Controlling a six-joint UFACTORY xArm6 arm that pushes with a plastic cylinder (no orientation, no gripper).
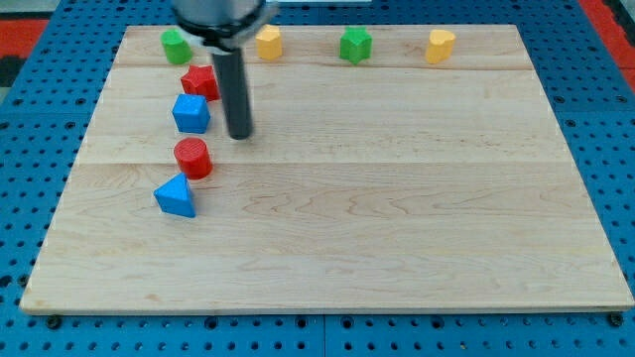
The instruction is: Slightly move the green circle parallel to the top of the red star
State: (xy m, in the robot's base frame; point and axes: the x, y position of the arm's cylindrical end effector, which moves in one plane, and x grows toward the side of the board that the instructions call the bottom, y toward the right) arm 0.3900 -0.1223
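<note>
Green circle (176,45): a round green block standing near the top-left corner of the wooden board (397,218), just up and to the view's left of the red star, close to it though I cannot tell whether they touch. Red star (199,81): taken here as landmark for all that follows. Blue cube (190,113): directly below the red star, edges meeting or nearly so. Red cylinder (192,158): further below the star, upright, apart from the cube. Blue triangle block (176,196): lowest of this column, below and slightly to the view's left of the cylinder. My tip (239,136): lower end of my dark rod, resting on the board to the view's right of the blue cube and below-right of the red star, apart from both; my rod has no jaws, so it grasps nothing. Yellow block (268,43): up and to the view's right of the star, shape partly hidden by my arm. Green block (355,45): further right along the top edge, angular, exact shape unclear. Yellow block, second (440,46): furthest right of the star, on the same top row.
</note>
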